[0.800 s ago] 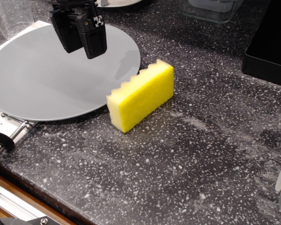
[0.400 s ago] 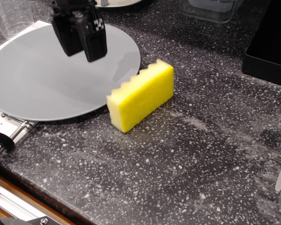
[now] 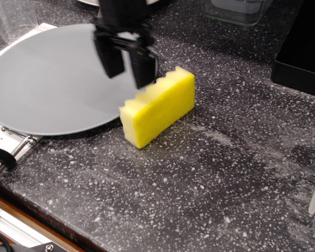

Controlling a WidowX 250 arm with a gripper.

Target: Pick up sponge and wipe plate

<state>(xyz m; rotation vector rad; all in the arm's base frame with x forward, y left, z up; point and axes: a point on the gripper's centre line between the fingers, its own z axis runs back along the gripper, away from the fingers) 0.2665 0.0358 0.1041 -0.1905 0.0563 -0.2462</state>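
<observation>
The bright yellow sponge (image 3: 158, 107) stands on its long edge on the dark speckled counter, its zigzag edge up, just right of the grey plate (image 3: 47, 79). The large round grey plate lies flat at the left. My black gripper (image 3: 129, 73) hangs over the plate's right rim, just left of and behind the sponge's top edge. Its two fingers point down with a gap between them, open and empty. The right finger (image 3: 143, 67) is close to the sponge's zigzag edge; I cannot tell whether it touches.
A clear cup (image 3: 13, 18) stands at the far left. A clear container (image 3: 236, 10) is at the back, a black box (image 3: 302, 50) at the right. A white plate's edge shows at the top behind the gripper. A metal rail (image 3: 10, 152) runs along the front left.
The gripper has moved right and slightly down, from above the plate's middle to its right rim next to the sponge. The sponge and plate have not moved.
</observation>
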